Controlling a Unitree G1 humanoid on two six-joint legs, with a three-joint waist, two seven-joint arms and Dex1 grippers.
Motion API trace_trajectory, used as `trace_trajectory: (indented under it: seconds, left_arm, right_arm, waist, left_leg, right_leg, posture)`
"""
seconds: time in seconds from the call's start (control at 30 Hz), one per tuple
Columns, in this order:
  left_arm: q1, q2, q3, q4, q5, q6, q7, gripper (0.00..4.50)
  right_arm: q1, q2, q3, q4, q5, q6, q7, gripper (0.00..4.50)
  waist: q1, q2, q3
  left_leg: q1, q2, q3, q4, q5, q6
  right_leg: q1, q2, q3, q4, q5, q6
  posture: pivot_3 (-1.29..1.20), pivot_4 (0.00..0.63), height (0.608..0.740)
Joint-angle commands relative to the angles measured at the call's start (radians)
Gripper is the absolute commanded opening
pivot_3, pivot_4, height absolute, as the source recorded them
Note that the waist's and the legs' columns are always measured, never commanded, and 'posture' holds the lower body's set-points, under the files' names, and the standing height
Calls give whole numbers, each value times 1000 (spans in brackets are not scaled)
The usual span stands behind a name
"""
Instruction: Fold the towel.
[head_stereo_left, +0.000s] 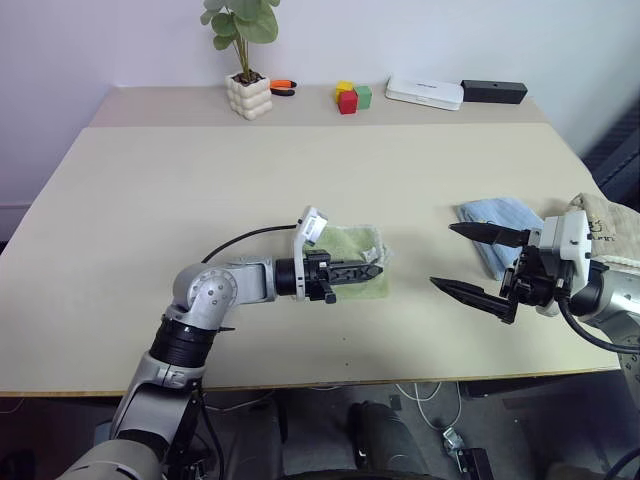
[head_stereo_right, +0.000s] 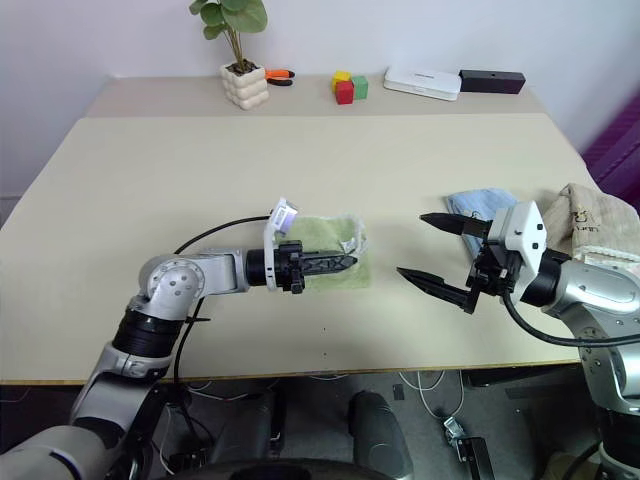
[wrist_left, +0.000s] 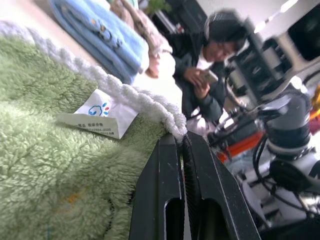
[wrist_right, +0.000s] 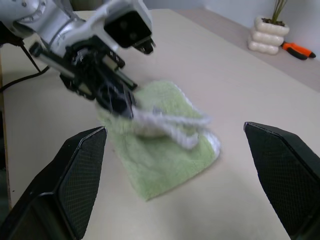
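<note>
The light green towel (head_stereo_left: 352, 250) lies on the table (head_stereo_left: 200, 180), just left of centre. Its white stitched edge (wrist_left: 150, 102) is lifted and doubled over the rest of the cloth. My left gripper (head_stereo_left: 372, 270) reaches across the towel, pointing right, and is shut on that white edge. In the left wrist view the edging runs into the closed fingertips, and a small white label (wrist_left: 97, 114) lies on the pile. The right wrist view has the left gripper (wrist_right: 122, 105) holding the raised edge. My right gripper (head_stereo_left: 443, 255) hovers open to the right of the towel, empty.
A light blue towel (head_stereo_left: 497, 214) and a beige towel (head_stereo_left: 606, 224) lie at the right edge by my right arm. Along the back stand a potted plant (head_stereo_left: 248, 95), an orange tool (head_stereo_left: 283, 86), coloured blocks (head_stereo_left: 351, 97), a white box (head_stereo_left: 425, 92) and a black box (head_stereo_left: 493, 92). A seated person (wrist_left: 210, 60) is beyond the table.
</note>
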Motion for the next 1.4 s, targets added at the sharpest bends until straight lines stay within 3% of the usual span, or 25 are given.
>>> trace_trajectory:
  seconds: [0.03,0.07,0.17,0.4,0.57,0.8,0.9,0.97,1.07,1.13,1.4]
  left_arm:
    - [-18,-31,-27,10,66,-50,-41,44]
    - [-17,-39,-30,14,80,-53,-46,44]
    - [-12,-58,-42,28,137,-79,-47,918]
    - [-6,-68,-21,3,174,-85,-77,4348]
    - [6,19,68,-137,-7,42,-196,4465]
    - [-20,68,332,-123,-153,86,-47,4465]
    - [-15,96,410,-68,-151,76,5,3279]
    - [-4,89,435,-32,-91,10,54,2256]
    - [29,64,432,-23,-65,-34,67,705]
    - [43,31,426,-25,-44,-69,93,0]
    - [103,-54,322,-53,121,-219,146,0]
  right_arm:
    - [-1,-8,-7,-34,-3,-7,-11,4500]
    - [0,-8,-6,-36,-4,-7,-14,4500]
    - [3,-9,-6,-43,-5,-6,-21,4500]
    - [-14,-1,22,-39,-13,-5,-33,4500]
    - [-82,31,53,-33,49,59,-78,4500]
    - [-207,171,136,-37,112,144,-210,4500]
    - [-254,278,199,-15,82,153,-311,3647]
    - [-274,329,300,2,-88,56,-374,2638]
    - [-306,460,341,37,-162,14,-504,1089]
    - [-305,505,375,31,-201,0,-538,107]
    - [-242,599,460,64,-346,-43,-651,41]
  waist:
    - [0,0,0]
    - [0,0,0]
    - [1,0,0]
    - [0,0,0]
    - [-5,0,0]
    - [-2,0,0]
    - [-3,0,0]
    - [-3,1,0]
    - [-2,1,0]
    - [2,1,0]
    - [-1,1,0]
  left_leg:
    - [0,0,0,0,0,0]
    - [0,0,0,0,0,0]
    - [0,0,0,0,0,0]
    - [0,0,0,1,0,0]
    - [0,1,0,0,0,0]
    - [0,1,-1,2,0,0]
    - [0,1,-1,2,0,0]
    - [0,1,-1,2,0,0]
    - [0,1,-1,2,0,0]
    - [-1,1,-1,2,0,0]
    - [-1,0,-1,2,0,0]
  right_leg:
    - [0,0,0,0,0,0]
    - [0,0,0,0,0,0]
    - [0,0,0,0,0,0]
    - [0,0,0,0,1,1]
    - [0,0,0,1,0,2]
    - [0,1,0,3,0,2]
    - [0,1,0,3,1,4]
    - [0,1,0,3,2,5]
    - [-1,1,-1,4,2,5]
    - [-1,0,-1,4,2,5]
    - [-1,0,-1,4,3,7]
  posture:
    - [0,150,740]
    - [0,150,740]
    - [0,150,740]
    - [0,150,740]
    - [0,150,740]
    - [0,150,740]
    - [0,150,740]
    - [0,150,740]
    - [0,150,740]
    - [0,150,740]
    - [0,150,740]
